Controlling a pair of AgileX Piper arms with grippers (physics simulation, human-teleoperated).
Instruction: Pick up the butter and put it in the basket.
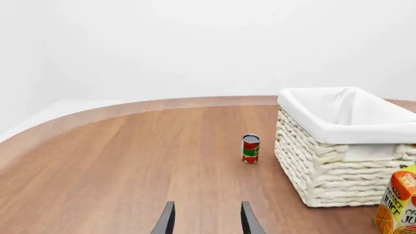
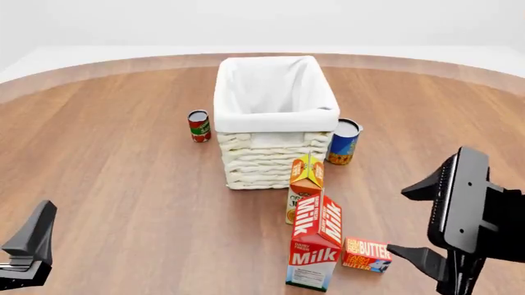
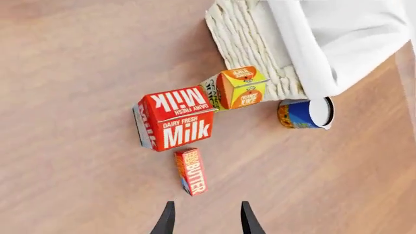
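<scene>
The right gripper (image 3: 204,217), jaws parted and empty, hangs just short of the butter (image 3: 191,171), which lies flat beside the milk carton (image 3: 174,124). The left gripper (image 1: 204,218) is likewise open. The butter looks light and stiff, best pinched across its narrow sides, then carried past the milk carton to the basket (image 2: 279,161).

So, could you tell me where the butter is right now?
In the front view the butter lies flat on the table's near right, just right of the milk carton, ahead of the right gripper.
</scene>
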